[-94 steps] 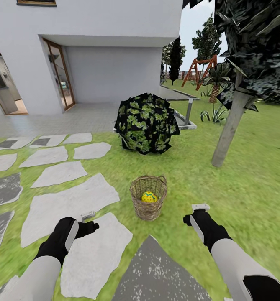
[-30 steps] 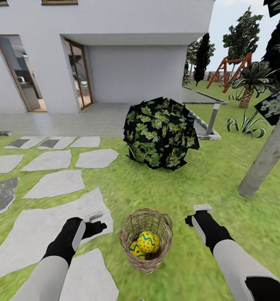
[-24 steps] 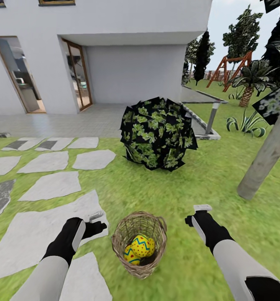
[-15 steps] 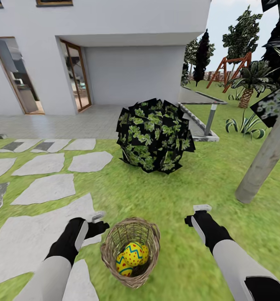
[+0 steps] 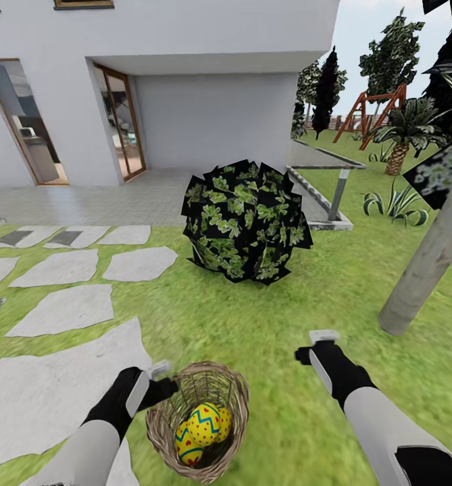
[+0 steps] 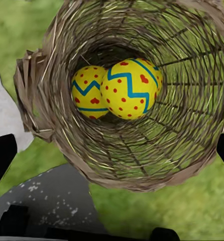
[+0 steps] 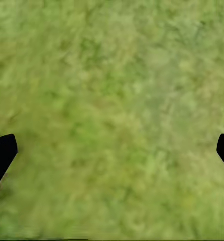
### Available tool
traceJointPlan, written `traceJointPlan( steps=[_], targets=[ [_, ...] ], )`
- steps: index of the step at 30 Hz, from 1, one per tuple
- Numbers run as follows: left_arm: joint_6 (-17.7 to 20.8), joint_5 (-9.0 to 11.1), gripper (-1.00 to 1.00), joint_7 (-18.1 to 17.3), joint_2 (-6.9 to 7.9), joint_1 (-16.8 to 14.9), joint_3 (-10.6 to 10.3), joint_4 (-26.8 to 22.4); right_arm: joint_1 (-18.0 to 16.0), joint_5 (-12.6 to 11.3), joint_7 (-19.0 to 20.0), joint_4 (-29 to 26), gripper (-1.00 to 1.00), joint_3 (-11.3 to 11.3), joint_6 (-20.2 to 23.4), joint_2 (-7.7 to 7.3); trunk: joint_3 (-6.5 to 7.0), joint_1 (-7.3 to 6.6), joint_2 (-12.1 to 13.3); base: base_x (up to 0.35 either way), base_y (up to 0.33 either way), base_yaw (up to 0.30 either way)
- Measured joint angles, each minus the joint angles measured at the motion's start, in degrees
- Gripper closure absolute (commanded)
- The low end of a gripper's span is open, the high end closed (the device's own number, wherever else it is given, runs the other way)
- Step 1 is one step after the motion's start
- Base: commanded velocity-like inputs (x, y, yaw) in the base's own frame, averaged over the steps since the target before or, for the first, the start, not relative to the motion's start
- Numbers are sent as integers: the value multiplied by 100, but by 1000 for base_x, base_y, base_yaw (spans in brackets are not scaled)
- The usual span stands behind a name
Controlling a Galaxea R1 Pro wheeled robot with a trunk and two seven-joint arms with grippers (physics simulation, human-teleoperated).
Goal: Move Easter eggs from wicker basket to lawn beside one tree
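- Over the last 3 seconds the whole head view has shifted: the robot has rolled up to the basket (image 5: 197,420), which now sits low between the arms, touching or just beside the left gripper (image 5: 163,379). The bush (image 5: 244,221) and the tree (image 5: 425,260) appear nearer too; that is camera motion, not theirs.
- My reading: the approach is nearly done, and picking the first egg is the step in hand.
- The left wrist view looks straight down into the basket, its fingers spread and holding nothing.
- The right gripper (image 5: 315,345) hangs over bare lawn (image 7: 112,110), also spread wide and holding nothing.
- All the eggs (image 6: 128,88) I can make out lie in the basket on the lawn, none yet by the tree.
- All 3 eggs are plain; the one behind the front one is the third, partly hidden.
- The tree's canopy is cut off at the frame edge.
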Motion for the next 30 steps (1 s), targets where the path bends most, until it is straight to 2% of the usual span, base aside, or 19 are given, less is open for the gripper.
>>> traceJointPlan(
  steps=[3, 6, 11, 15, 17, 26, 30],
  targets=[
    [-241, 19, -100, 115, 0, 0, 1, 143, 0, 22, 537, -1, -100, 5, 12, -41, 0, 0, 0, 1, -1, 0],
    [-300, 13, -100, 140, 25, -1, 9, 197, 0, 27, 719, -12, -100, 6, 17, -68, 0, 0, 0, 0, 0, 0],
    [-321, 7, -100, 215, 49, -1, 20, 195, 0, 29, 763, -33, -100, 6, 18, -68, 0, 0, 0, 0, 0, 0],
    [-332, 21, -100, 765, 49, -1, 24, 144, -5, 34, 766, -36, -100, 6, 18, -74, 0, 0, 0, 0, 0, 0],
    [-355, 26, -100, 928, 49, 0, 26, 149, -8, 36, 766, -37, -100, 6, 18, -78, 0, 0, 0, 0, 0, 0],
    [-365, 24, -100, 1015, 14, -1, 21, 216, -9, 37, 766, -38, -100, 6, 18, -75, 0, 0, 0, 0, 0, 0],
    [-365, 21, -100, 999, -1, 0, 19, 218, -9, 37, 766, -38, -100, 6, 18, -77, -71, 87, -159, 0, 0, 0]
  ],
)
